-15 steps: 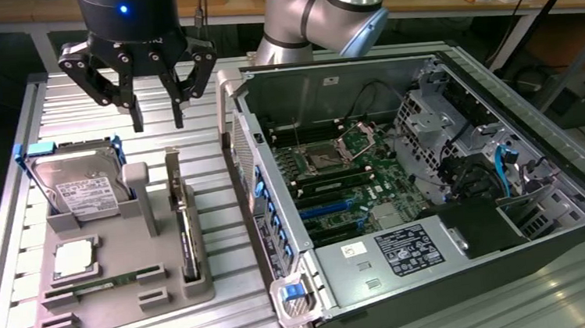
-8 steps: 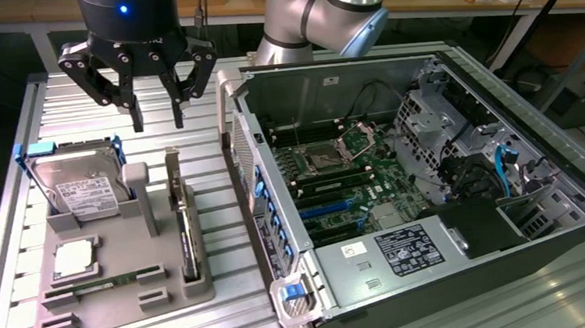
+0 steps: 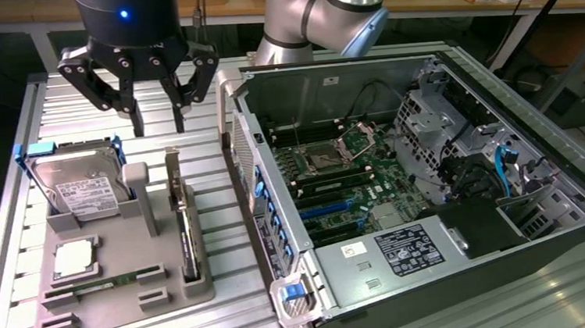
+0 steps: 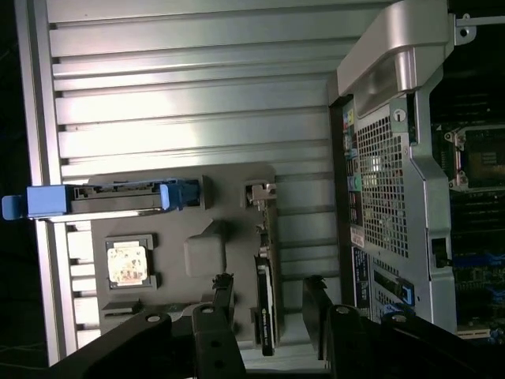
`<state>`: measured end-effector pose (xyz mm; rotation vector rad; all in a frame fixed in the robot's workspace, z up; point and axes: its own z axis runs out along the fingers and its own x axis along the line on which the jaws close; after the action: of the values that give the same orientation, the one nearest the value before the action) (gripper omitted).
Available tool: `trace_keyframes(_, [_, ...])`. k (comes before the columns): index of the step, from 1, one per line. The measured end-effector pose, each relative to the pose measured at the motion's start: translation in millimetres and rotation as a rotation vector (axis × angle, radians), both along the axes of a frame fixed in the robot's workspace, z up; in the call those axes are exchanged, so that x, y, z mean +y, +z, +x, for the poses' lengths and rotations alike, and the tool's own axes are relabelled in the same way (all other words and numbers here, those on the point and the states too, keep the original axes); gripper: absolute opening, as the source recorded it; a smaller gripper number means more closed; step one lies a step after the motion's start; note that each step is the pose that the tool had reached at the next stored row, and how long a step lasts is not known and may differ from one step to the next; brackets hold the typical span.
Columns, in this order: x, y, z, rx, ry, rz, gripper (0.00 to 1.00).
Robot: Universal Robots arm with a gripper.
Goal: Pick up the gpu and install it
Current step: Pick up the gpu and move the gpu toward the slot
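1. Plainly, the pick-up step is in hand and no grasp is made yet. The gripper [image 3: 159, 127] hangs at eleven o'clock in the exterior view, above the far end of the tray [image 3: 116, 307].
2. Its fingers are spread apart and pinch nothing; the gap between them is bare.
3. The gpu [image 3: 185, 235] stands on its long edge in a slot along the tray's three o'clock side, the side nearest the case [image 3: 275, 212]. Its silver bracket end points toward twelve o'clock, close below the gripper.
4. In the wrist view the card runs in line with the gap between the fingers, so the approach looks roughly centred over it.
5. Nothing is installed: the board [image 3: 345, 168] inside the open case, at three o'clock in the exterior view, shows its blue slots unfilled.
6. The drive [image 3: 80, 188] stands at the tray's ten o'clock corner, well apart from the card.
7. My judgement: a grasp calls for a straight descent, with the fingers straddling the thin upper edge, clear of the bracket and of the post beside the card.
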<state>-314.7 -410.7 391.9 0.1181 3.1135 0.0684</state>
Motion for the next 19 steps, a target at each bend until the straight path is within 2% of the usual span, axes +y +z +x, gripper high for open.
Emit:
trace_keyframes(3, [-3.5,0.0,0.1,0.0000,0.000,0.0000,0.48])
trace_keyframes(11, [-9.6,0.0,0.0,-0.0001,0.000,0.0000,0.48])
trace_keyframes(19, [-13.1,0.0,0.1,-0.0001,0.000,0.0000,0.48])
